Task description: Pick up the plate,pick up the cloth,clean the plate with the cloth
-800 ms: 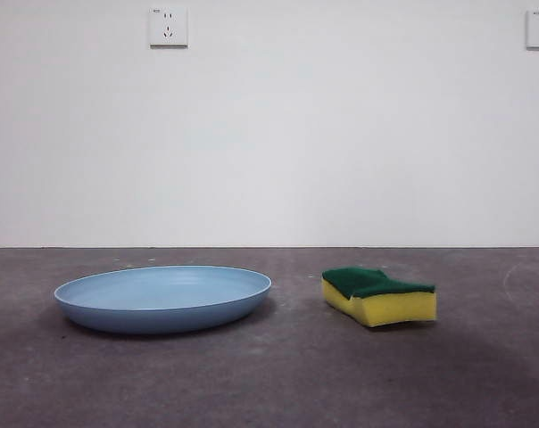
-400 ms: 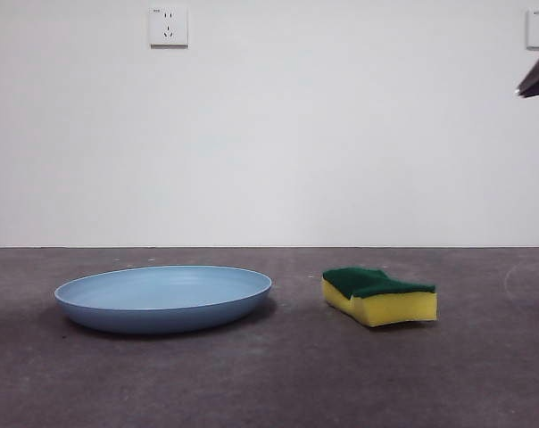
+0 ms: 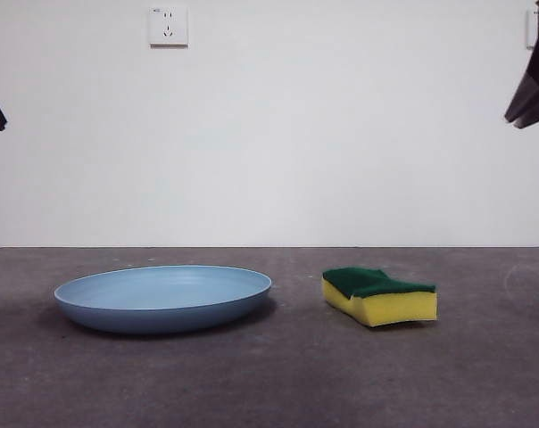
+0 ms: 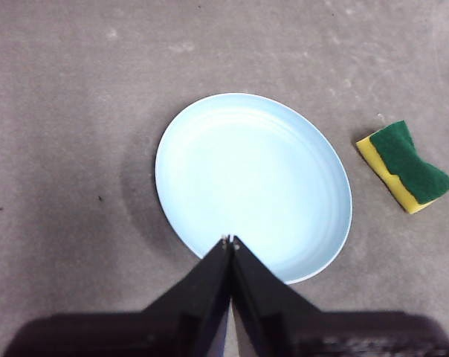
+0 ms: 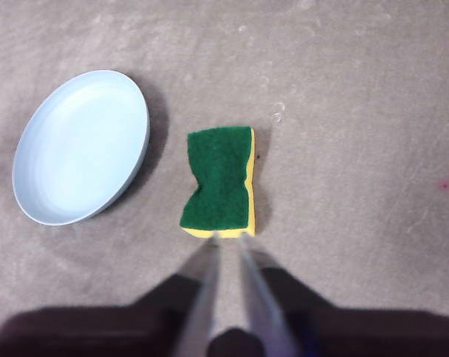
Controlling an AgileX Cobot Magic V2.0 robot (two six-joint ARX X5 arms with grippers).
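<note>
While nothing has yet been lifted, the wide, shallow, round light-blue plastic plate [image 3: 163, 298] lies flat on the grey table [image 3: 269, 383], rim up and holding nothing. Just beside it, apart from its edge, rests the small yellow sponge block with a dark green scouring top [image 3: 379, 295], the only thing here that could serve as the cloth; it sits green side up. Laid out side by side, each seems meant for one arm. The left gripper [image 4: 229, 242] hangs high above the plate's near rim with its jaws pressed together. The right gripper [image 5: 230, 236] hangs above the sponge's end, jaws slightly apart and empty. Both grasps look yet to begin, judging by the height of the arms.
</note>
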